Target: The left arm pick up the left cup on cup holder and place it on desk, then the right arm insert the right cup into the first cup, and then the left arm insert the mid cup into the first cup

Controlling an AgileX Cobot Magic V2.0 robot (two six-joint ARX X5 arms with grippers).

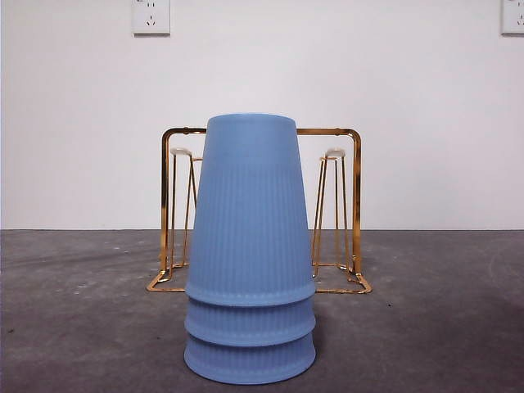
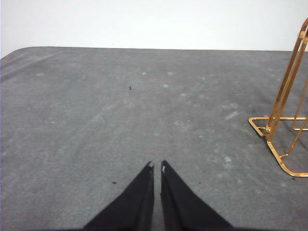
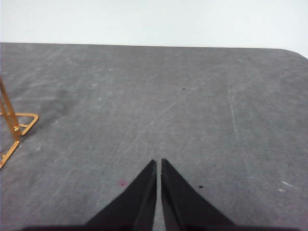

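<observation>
Three blue ribbed cups (image 1: 250, 254) stand upside down, nested in one stack, on the desk (image 1: 426, 327) in front of the gold wire cup holder (image 1: 348, 205). The holder's white-tipped prongs (image 1: 334, 153) are bare. Neither gripper shows in the front view. My left gripper (image 2: 157, 166) is shut with nothing in it, hovering over bare desk with the holder's base (image 2: 276, 139) off to one side. My right gripper (image 3: 159, 161) is also shut and holds nothing, over bare desk, with a corner of the holder (image 3: 14, 125) at the picture's edge.
A white wall runs behind the desk, with two sockets (image 1: 151, 16) high up. The desk's far edge shows in both wrist views.
</observation>
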